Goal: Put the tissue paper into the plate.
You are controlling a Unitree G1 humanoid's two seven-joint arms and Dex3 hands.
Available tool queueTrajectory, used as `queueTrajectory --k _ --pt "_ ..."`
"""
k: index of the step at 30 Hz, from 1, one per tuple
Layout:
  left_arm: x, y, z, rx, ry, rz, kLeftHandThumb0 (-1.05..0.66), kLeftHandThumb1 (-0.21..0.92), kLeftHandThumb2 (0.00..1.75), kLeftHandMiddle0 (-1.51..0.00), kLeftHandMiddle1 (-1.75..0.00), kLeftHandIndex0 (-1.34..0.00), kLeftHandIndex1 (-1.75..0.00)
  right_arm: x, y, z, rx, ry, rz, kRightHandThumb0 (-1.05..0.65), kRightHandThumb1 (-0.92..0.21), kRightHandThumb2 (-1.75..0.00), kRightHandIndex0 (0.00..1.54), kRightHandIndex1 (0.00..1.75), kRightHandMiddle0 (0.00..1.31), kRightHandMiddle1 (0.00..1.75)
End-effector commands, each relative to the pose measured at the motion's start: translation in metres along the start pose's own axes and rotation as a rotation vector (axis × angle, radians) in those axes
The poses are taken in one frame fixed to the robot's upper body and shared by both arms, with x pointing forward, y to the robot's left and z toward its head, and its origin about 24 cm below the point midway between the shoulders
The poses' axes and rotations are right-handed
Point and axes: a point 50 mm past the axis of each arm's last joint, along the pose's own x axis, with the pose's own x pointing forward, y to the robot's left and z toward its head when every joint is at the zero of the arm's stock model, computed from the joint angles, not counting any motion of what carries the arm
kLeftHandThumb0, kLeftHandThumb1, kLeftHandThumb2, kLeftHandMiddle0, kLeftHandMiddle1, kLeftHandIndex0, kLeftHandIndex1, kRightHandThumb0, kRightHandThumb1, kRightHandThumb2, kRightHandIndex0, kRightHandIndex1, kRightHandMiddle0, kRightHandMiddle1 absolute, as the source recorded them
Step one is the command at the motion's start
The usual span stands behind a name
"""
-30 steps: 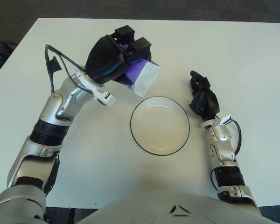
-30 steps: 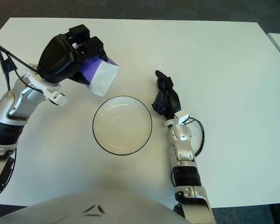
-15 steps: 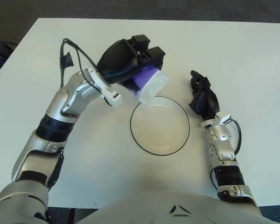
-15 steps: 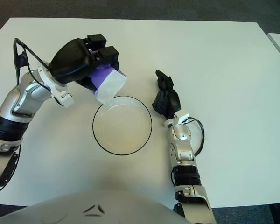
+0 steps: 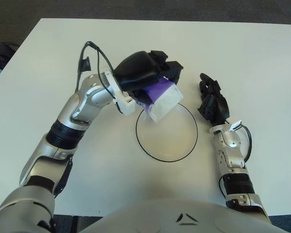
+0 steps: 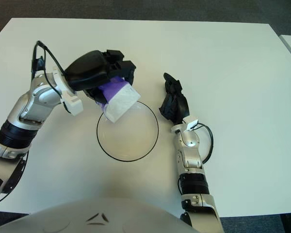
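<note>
- The left hand (image 5: 145, 75) has swung in from the far-left part of the bench (image 5: 262, 53) and now hangs over the far-left rim of the plate (image 5: 177, 145), with its fingers (image 5: 170, 68) clenched around the tissue paper (image 5: 161, 99).
- A second ago the purple-and-white pack was well clear of the plate; now its white end overlaps the rim, held in the air and tilted down toward the dish.
- That suggests the carry is nearly over: a little more travel toward the plate's middle, then lowering and letting go.
- The right hand (image 5: 212, 99) has not moved; it shows just beside the plate's right edge, its fingers loosely extended and holding nothing.
- Nothing lies in the plate or between it and the pack, so the path looks free.
</note>
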Motion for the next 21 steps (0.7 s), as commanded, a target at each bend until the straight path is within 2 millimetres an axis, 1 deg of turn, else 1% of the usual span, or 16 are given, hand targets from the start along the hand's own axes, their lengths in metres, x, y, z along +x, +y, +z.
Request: queueTrajectory --k 1,5,8,10,15,19,21 --pt "-0.002 -0.004 0.008 -0.027 -0.028 -0.045 0.00 -0.06 1.74 -0.89 -1.75 -0.66 -1.74 -0.037 -0.005 -0.051 0.030 0.282 -0.038 -0.81 -0.92 -1.04 0.18 0.01 0.00 0.48" --pt "-0.002 -0.012 0.012 -0.034 -0.038 -0.087 0.00 -0.04 1.73 -0.88 -1.75 -0.65 -1.75 -0.039 -0.007 -0.055 0.027 0.293 -0.038 -0.80 -0.92 -1.04 0.19 0.02 0.00 0.52" --pt "-0.004 -0.029 0.016 -0.069 -0.040 -0.109 0.00 -0.04 1.73 -0.88 -1.75 -0.65 -1.75 -0.041 -0.009 -0.060 0.045 0.313 -0.035 -0.80 -0.92 -1.05 0.19 0.02 0.00 0.52" --pt "-0.005 -0.036 0.016 -0.089 -0.034 -0.112 0.00 -0.05 1.74 -0.89 -1.75 -0.65 -1.75 -0.041 -0.009 -0.062 0.064 0.320 -0.034 -0.80 -0.92 -1.05 0.19 0.02 0.00 0.51" --pt "-0.005 -0.041 0.016 -0.100 -0.015 -0.115 -0.01 -0.07 1.74 -0.90 -1.75 -0.69 -1.70 -0.040 -0.010 -0.065 0.094 0.324 -0.040 -0.79 -0.92 -1.06 0.19 0.01 0.00 0.47" --pt "-0.005 -0.042 0.017 -0.044 -0.055 -0.092 -0.01 -0.08 1.74 -0.92 -1.75 -0.71 -1.66 -0.038 -0.011 -0.066 0.056 0.317 -0.047 -0.78 -0.92 -1.06 0.19 0.01 0.00 0.46" --pt "-0.007 -0.048 0.018 -0.016 -0.075 -0.083 -0.01 -0.08 1.74 -0.92 -1.75 -0.72 -1.66 -0.037 -0.011 -0.065 0.034 0.307 -0.049 -0.79 -0.92 -1.07 0.19 0.02 0.00 0.46"
